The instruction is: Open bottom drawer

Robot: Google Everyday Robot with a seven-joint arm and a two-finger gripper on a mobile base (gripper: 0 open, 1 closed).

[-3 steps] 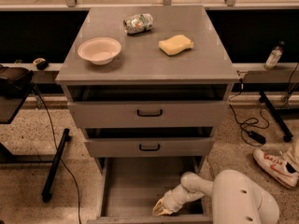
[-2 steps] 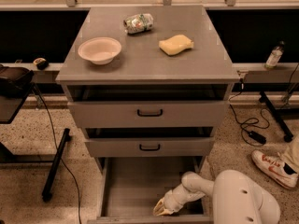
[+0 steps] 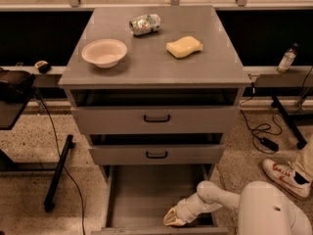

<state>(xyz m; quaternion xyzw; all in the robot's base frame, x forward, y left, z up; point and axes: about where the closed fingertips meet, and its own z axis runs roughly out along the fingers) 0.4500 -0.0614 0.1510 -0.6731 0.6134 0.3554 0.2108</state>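
Looking down at the cabinet, you are seeing the bottom drawer standing well out toward the near side. Its bare floor is showing below the middle drawer, and its front panel is lying along the very bottom of the view. The gripper is sitting low inside that drawer at the near right, just behind the front panel, with the arm reaching in from the right. The jaws are standing shut. What is governing the coming move is this: the panel is lying just on the near side of the gripper, its long axis running left to right, while the drawer's travel is running far to near. By my judgement, any further pull is needing to go straight toward the near side, square to the panel.
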